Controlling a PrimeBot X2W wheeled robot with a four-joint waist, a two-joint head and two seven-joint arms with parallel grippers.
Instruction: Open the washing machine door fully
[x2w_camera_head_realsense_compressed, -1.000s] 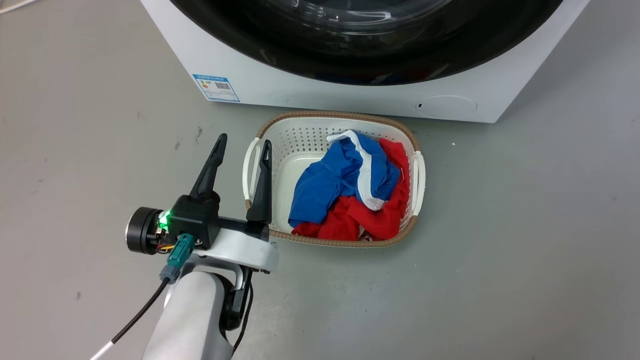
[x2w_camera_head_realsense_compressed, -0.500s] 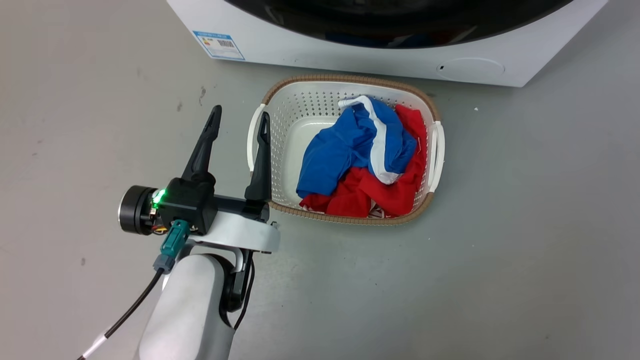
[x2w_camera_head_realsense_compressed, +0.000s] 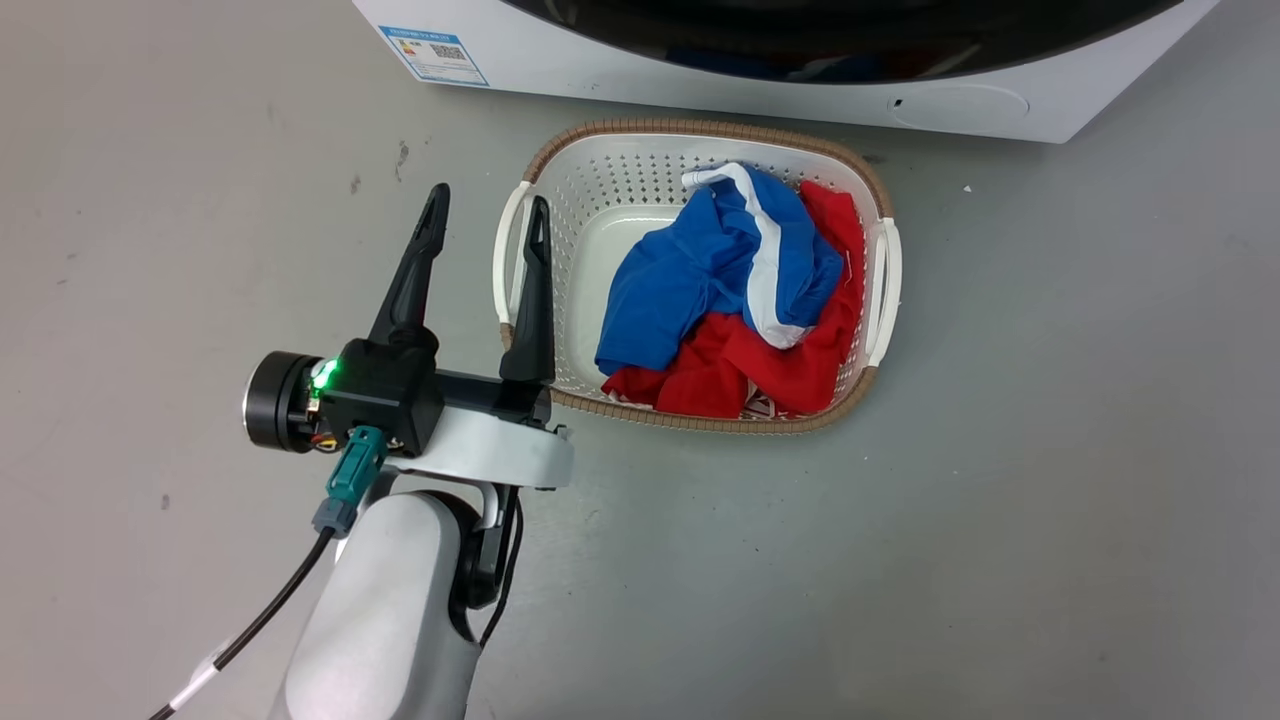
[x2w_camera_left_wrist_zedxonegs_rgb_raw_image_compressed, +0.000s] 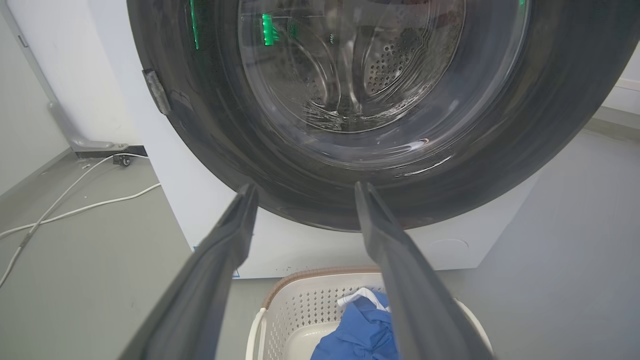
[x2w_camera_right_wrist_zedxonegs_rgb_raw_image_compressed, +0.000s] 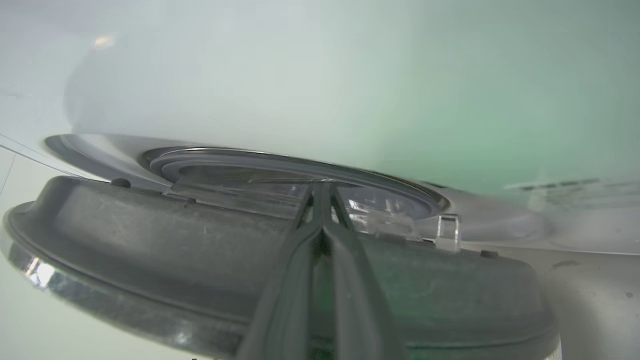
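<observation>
Nearest in the head view, the left gripper (x2w_camera_head_realsense_compressed: 490, 197) sits at lower left over the grey floor (x2w_camera_head_realsense_compressed: 1050, 500), its fingers spread wide and holding nothing. One fingertip overlaps the basket's (x2w_camera_head_realsense_compressed: 600, 190) white handle. The basket is at the middle of the frame, just before the washing machine (x2w_camera_head_realsense_compressed: 600, 75), with a blue garment (x2w_camera_head_realsense_compressed: 690, 290) heaped on a red garment (x2w_camera_head_realsense_compressed: 760, 370).

The washing machine door (x2w_camera_head_realsense_compressed: 850, 40) is a glossy black arc along the top edge.

Over to the left wrist view. The left gripper (x2w_camera_left_wrist_zedxonegs_rgb_raw_image_compressed: 305, 186) again shows its fingers apart and clear of the door. The washing machine door (x2w_camera_left_wrist_zedxonegs_rgb_raw_image_compressed: 500, 125) takes the upper frame, a broad black ring nearly as wide as the white cabinet. Its bulging glass window (x2w_camera_left_wrist_zedxonegs_rgb_raw_image_compressed: 350, 75) shows the perforated drum behind, with green glints on top. Whether it is latched or ajar, I cannot tell.

In the right wrist view, the right gripper (x2w_camera_right_wrist_zedxonegs_rgb_raw_image_compressed: 320, 192) has its fingers pressed together. They lie over a dark grey rim (x2w_camera_right_wrist_zedxonegs_rgb_raw_image_compressed: 150, 240) with a chrome edge, and the tips reach clear glass.
</observation>
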